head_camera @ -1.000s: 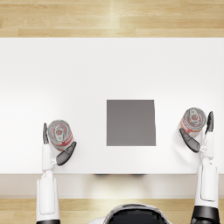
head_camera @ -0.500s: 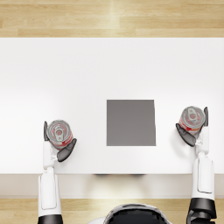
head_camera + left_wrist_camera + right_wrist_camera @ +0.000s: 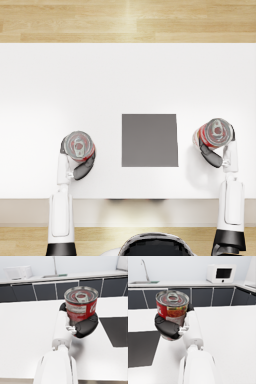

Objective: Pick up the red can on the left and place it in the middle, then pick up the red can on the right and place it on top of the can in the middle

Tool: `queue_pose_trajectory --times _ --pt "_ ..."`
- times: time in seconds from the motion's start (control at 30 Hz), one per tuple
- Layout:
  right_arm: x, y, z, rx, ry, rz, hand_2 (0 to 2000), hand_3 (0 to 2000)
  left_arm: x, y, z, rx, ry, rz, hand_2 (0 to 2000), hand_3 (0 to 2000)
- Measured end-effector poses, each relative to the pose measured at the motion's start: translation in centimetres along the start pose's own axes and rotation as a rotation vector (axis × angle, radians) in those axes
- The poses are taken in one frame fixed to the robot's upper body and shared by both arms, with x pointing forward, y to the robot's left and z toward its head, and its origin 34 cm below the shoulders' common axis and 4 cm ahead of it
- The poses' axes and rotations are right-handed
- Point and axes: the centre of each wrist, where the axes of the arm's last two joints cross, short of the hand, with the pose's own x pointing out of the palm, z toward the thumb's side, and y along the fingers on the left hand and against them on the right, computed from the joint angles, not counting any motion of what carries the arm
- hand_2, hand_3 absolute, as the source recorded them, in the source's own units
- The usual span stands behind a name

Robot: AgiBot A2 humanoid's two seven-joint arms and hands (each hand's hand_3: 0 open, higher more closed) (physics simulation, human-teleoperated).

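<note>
Left hand: the dark left hand [image 3: 79, 161] wraps its fingers [image 3: 86, 327] round the red metal can with a silver pull-tab lid [image 3: 79, 146], gripping it upright, left of the dark grey square mat [image 3: 149, 140].
Right hand: the dark right hand [image 3: 216, 152] holds a second red metal can with a vegetable-print label [image 3: 214, 134] the same way, fingers [image 3: 167, 328] curled round its side, right of the mat.
Cans: each is held apart from the mat, one on either side; their bases are off the surface.
Mat: it lies flat on the white desk [image 3: 125, 80], between the two cans, nothing on it.
Background: dark cabinets, a sink tap [image 3: 144, 266] and a white microwave [image 3: 221, 273] behind the desk.
</note>
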Motion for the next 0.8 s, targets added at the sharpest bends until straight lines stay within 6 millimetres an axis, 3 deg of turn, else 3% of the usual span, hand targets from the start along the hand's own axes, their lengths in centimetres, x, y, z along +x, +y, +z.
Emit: queue_pose_trajectory --times 0.17,0.47,0.73,0.8 --pt "1.4 -0.1 3.0 -0.114 0.005 0.031 2000 1520 3.2 0.7 2.7 0.103 -0.012 -0.108 2000 1520" --pt "3.5 -0.7 6.4 -0.241 -0.003 0.095 2000 1520 11.4 4.2 3.4 0.095 -0.064 -0.326 2000 1520" --pt "5.8 -1.2 10.0 -0.372 -0.016 0.164 2000 1520 15.1 6.3 1.6 -0.016 -0.047 -0.402 2000 1520" --pt "6.5 -1.3 10.7 -0.398 -0.021 0.187 2000 1520 15.6 6.5 0.8 -0.045 0.023 -0.449 2000 1520"
